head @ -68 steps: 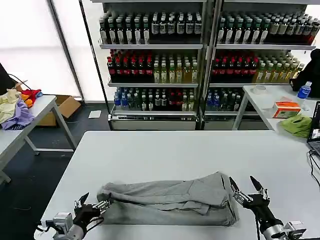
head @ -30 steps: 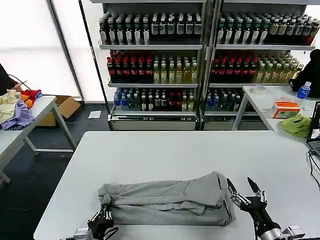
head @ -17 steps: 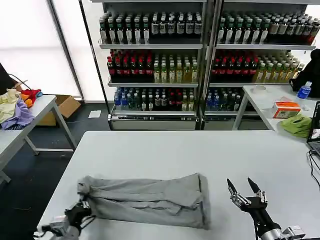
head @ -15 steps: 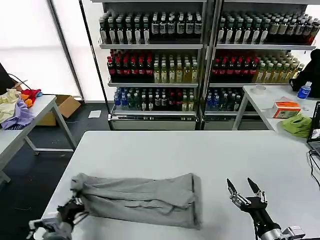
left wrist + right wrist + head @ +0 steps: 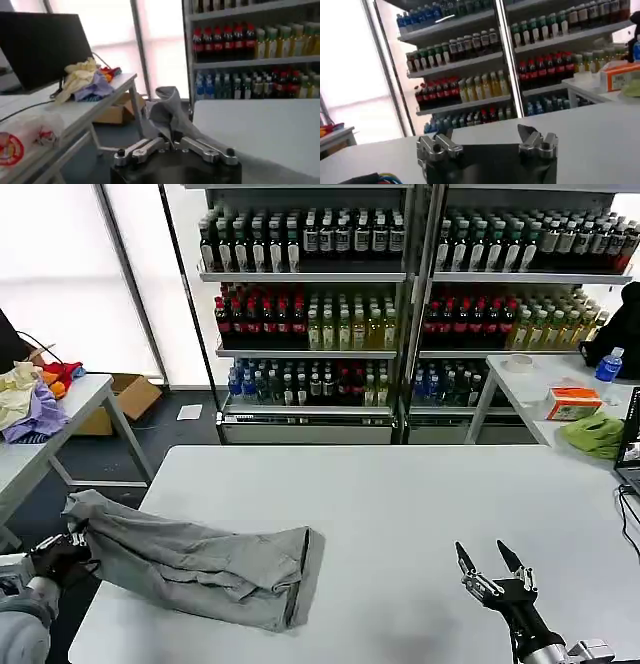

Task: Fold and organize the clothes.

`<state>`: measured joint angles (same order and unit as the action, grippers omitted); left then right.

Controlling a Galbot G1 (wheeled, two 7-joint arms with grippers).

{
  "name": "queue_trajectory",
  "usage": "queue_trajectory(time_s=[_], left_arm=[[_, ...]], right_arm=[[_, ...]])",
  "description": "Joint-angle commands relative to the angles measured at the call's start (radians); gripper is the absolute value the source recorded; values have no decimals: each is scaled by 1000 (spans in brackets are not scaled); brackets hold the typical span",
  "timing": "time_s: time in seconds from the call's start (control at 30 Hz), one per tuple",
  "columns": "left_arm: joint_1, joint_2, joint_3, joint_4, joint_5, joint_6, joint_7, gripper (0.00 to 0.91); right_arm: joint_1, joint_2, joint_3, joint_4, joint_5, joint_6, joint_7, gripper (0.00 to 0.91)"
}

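**Grey shirt dragged to the table's left edge, fold only part done**

Grey knit shirt (image 5: 200, 566) lies as a long, rumpled band across the near-left corner of the white table (image 5: 420, 504), one end hanging past the left edge. My left gripper (image 5: 62, 552), off that edge, is clamped on that end. My right gripper (image 5: 490, 569) hovers near the front edge, fingers spread, holding nothing. I judge the fold roughed in lengthwise; squaring and stacking remain.

Daylight is flooding in through the windows (image 5: 70, 274) on my left, washing them out white, while my wrist views are blurring softly toward the shelves (image 5: 485, 65).
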<state>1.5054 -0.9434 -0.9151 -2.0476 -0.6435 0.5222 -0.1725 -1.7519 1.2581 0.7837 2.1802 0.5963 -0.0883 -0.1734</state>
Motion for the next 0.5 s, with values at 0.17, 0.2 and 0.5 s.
queue_trajectory(time_s=[0.17, 0.2, 0.5], left_arm=[[24, 79, 261, -367, -110, 6, 8, 20], [24, 73, 301, -375, -88, 3, 9, 20], [36, -11, 551, -322, 65, -56, 16, 10]], right_arm=[[-10, 0, 6, -3, 2, 3, -1, 907], [-9, 1, 5, -4, 2, 3, -1, 907], [-16, -1, 6, -15, 8, 11, -8, 907]])
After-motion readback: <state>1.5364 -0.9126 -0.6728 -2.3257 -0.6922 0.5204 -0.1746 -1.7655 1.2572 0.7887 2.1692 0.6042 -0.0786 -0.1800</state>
